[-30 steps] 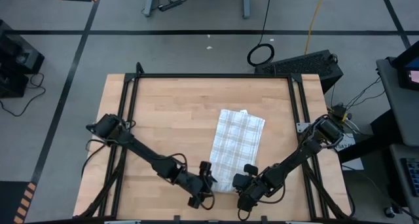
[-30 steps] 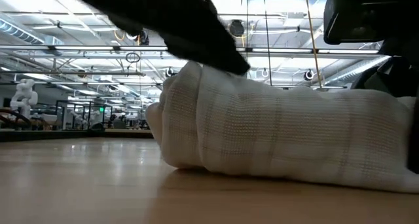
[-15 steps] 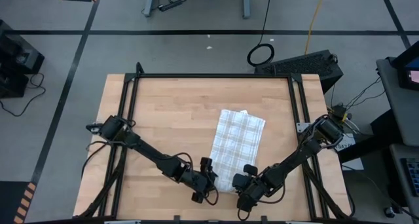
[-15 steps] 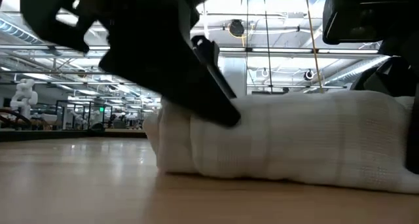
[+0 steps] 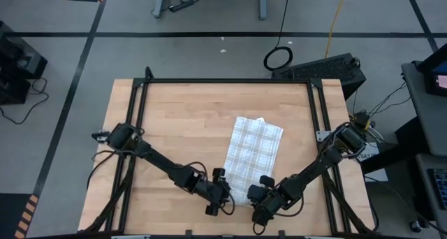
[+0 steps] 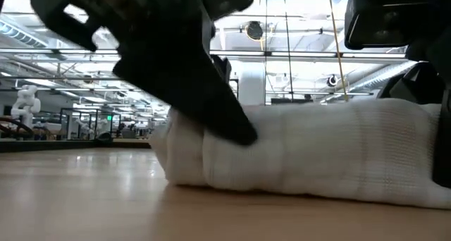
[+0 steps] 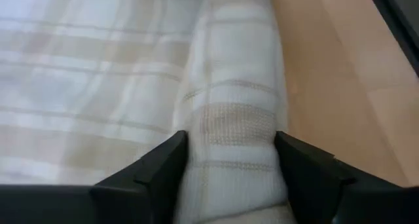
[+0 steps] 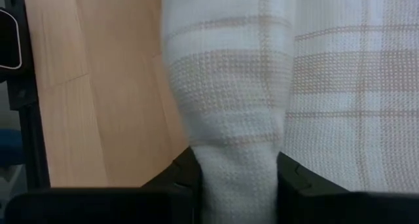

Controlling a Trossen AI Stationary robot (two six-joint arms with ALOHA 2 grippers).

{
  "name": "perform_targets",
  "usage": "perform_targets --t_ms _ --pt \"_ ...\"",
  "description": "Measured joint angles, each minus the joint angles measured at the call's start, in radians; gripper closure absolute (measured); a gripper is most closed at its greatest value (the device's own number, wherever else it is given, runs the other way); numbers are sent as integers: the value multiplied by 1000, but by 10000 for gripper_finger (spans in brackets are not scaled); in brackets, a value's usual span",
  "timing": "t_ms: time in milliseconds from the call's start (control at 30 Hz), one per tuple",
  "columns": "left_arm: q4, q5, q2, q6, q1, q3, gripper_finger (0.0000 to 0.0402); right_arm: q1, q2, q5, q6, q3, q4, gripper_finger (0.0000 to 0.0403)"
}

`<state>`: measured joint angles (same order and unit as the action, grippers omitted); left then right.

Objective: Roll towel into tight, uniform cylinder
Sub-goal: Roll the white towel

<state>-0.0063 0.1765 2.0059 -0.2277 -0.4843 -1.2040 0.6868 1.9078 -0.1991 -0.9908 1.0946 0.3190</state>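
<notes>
Where the towel (image 5: 254,152) lies, right of the table's (image 5: 181,120) middle, its far part is spread flat with the grey-beige grid showing, and its near end is wound into a roll (image 6: 303,153) close to the table's front edge. From table height the roll reads as a thick white cylinder lying on the wood, bulging somewhat at one end. The flat part runs away from the roll at a slight slant toward the table's far side.

The left gripper (image 5: 225,188) is at the roll's left end. In its wrist view the two fingers (image 7: 160,168) stand on either side of the rolled cloth, touching it, with the roll filling the gap between them; the jaws are partly open around that thickness. The right gripper (image 5: 260,190) is at the roll's right end. Its fingers (image 8: 180,175) pinch a narrower bunch of the rolled cloth, jaws drawn fairly close with the cloth squeezed between them.

Both dark arms reach in from the table's side edges toward the front. Around the table lies grey floor with black tape lines and a coiled cable (image 5: 278,57).
</notes>
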Motion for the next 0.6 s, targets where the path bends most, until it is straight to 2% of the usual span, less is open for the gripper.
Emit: perform_targets --t_ms 167,333,500,600 --pt "-22 24 -92 85 5 2 182 0 0 1 -3 0 0 313" --pt "-30 19 -153 112 -7 2 149 0 0 6 -16 0 0 313" --pt "-45 15 -139 120 -69 4 118 -1 0 7 -19 0 0 313" --pt "-58 55 -117 78 -80 21 109 -2 0 8 -22 -1 -2 313"
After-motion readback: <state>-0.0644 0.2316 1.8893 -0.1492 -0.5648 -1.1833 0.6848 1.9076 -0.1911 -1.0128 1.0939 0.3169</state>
